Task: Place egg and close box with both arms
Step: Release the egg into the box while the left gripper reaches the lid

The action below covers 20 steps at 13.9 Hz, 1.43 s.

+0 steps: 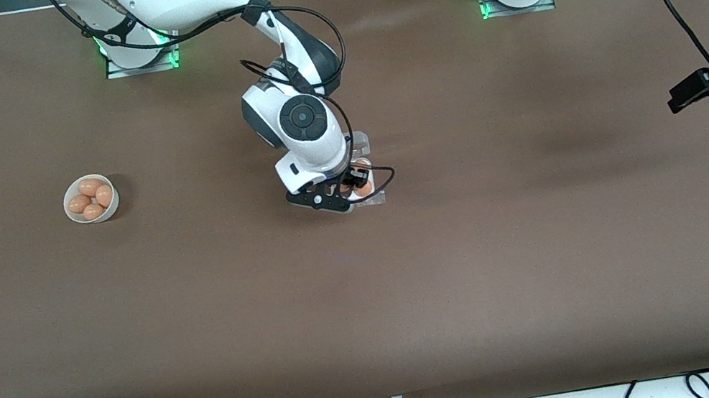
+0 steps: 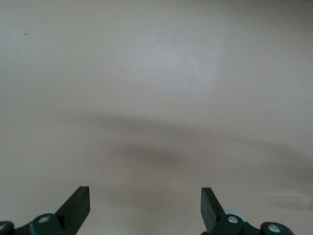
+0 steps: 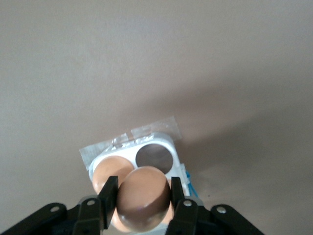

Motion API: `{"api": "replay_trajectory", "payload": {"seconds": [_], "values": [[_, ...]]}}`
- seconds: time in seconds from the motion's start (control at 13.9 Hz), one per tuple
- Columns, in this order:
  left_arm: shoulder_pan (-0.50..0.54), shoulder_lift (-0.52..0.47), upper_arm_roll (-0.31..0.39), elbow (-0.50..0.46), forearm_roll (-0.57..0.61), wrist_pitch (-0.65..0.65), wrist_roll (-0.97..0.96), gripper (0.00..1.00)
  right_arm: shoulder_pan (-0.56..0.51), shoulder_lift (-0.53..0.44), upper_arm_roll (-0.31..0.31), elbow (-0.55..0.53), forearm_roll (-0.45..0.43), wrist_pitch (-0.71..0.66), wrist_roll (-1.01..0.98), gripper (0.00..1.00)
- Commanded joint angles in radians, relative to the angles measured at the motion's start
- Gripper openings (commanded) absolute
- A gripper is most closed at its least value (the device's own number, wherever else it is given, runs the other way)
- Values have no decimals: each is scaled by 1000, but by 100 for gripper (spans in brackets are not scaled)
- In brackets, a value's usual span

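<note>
My right gripper [image 3: 143, 195] is shut on a brown egg [image 3: 143, 200] and holds it just above the box [image 3: 172, 143]. The box is a small white tray whose clear lid [image 3: 146, 131] lies open and flat. One cell holds another egg [image 3: 110, 170] and the cell beside it [image 3: 154, 157] is empty. In the front view the right gripper [image 1: 352, 183] hides most of the box [image 1: 375, 200] at mid-table. My left gripper [image 2: 145, 205] hangs open over bare table at the left arm's end [image 1: 681, 97], holding nothing.
A round white bowl [image 1: 69, 209] with several brown eggs stands toward the right arm's end of the table. Cables trail from both arms. Bundled cables run along the table edge nearest the front camera.
</note>
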Motion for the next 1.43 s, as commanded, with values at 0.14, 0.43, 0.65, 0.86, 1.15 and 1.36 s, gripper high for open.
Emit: {"api": "replay_trajectory", "payload": {"seconds": [0.14, 0.43, 0.65, 0.86, 1.15, 1.36], "values": [[-6, 10, -6, 25, 19, -36, 2, 100, -3, 40, 14, 33, 19, 10, 2, 17], [-34, 10, -39, 26, 20, -96, 2, 100, -6, 54, 15, 33, 21, 32, 4, 17], [-51, 10, -48, 26, 19, -119, 1, 100, -8, 60, 15, 33, 22, 32, 5, 31], [-58, 10, -101, 28, 17, -145, 2, 100, -22, 58, 14, 33, 39, 30, -1, 100], [-65, 17, -189, 26, 17, -185, 1, 100, -45, 46, 7, 37, 35, 23, -2, 100], [-65, 22, -244, 25, 17, -241, -36, 94, -123, 29, 9, 45, 36, 1, -41, 100]]}}
